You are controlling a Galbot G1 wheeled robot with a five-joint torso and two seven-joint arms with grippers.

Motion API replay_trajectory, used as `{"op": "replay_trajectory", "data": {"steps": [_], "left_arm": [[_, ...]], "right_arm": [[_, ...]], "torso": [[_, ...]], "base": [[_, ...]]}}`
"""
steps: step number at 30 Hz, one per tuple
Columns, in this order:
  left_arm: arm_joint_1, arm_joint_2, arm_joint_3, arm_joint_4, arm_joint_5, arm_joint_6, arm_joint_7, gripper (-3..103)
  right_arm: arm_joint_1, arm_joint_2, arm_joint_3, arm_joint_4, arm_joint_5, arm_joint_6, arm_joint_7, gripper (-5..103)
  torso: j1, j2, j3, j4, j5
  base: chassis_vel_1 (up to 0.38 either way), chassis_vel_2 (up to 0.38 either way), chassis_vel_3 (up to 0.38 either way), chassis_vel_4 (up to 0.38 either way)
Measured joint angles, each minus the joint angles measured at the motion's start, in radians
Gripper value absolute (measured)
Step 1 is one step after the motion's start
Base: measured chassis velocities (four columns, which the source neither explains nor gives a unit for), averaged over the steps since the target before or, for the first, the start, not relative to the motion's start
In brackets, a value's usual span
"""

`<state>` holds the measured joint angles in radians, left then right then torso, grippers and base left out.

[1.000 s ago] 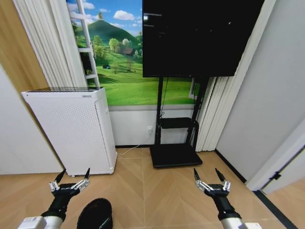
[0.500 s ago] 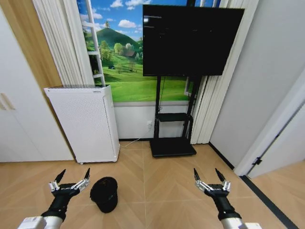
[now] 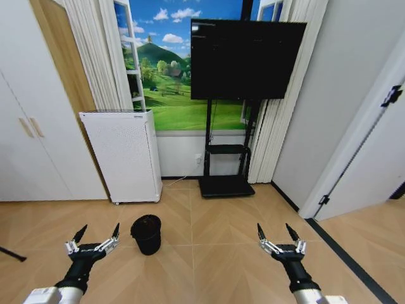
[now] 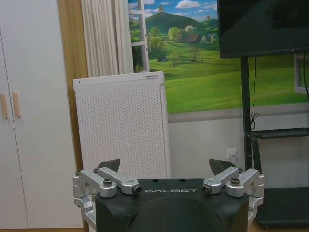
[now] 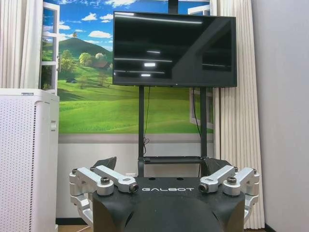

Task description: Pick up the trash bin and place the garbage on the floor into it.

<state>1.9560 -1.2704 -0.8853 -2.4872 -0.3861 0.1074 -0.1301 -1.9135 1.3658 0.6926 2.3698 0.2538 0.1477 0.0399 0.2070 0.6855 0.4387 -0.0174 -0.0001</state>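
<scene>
Two grippers hang low over the wooden herringbone floor [image 3: 215, 253], each with its black pointed fingers spread wide and grasping nothing; the left gripper [image 3: 93, 239] is on the left side of the head view, the right gripper [image 3: 281, 239] on the right, well apart from each other. The small round black trash bin with its black bag liner [image 3: 147, 234] stands upright on the floor just ahead of the left gripper's fingertips and slightly to their right, not touching them; it lies well to the left of the right gripper's fingers. Beyond the left fingers and past the bin stands the tall white perforated appliance [image 3: 124, 155] against the wall; beyond the right fingers, farther off, the large black television on its black stand [image 3: 245, 60] rises before the green landscape mural [image 3: 166, 95].
</scene>
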Motion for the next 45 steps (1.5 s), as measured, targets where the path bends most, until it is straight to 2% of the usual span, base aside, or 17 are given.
{"op": "replay_trajectory", "data": {"steps": [16, 45], "left_arm": [[0.000, 0.000, 0.000, 0.000, 0.000, 0.000, 0.000, 100], [0.000, 0.000, 0.000, 0.000, 0.000, 0.000, 0.000, 100]], "right_arm": [[0.000, 0.000, 0.000, 0.000, 0.000, 0.000, 0.000, 100], [0.000, 0.000, 0.000, 0.000, 0.000, 0.000, 0.000, 100]], "torso": [[0.000, 0.000, 0.000, -0.0001, 0.0001], [0.000, -0.001, 0.000, 0.0000, 0.0001]], "base": [[0.110, -0.097, -0.113, 0.100], [0.024, 0.007, -0.031, -0.008]]}}
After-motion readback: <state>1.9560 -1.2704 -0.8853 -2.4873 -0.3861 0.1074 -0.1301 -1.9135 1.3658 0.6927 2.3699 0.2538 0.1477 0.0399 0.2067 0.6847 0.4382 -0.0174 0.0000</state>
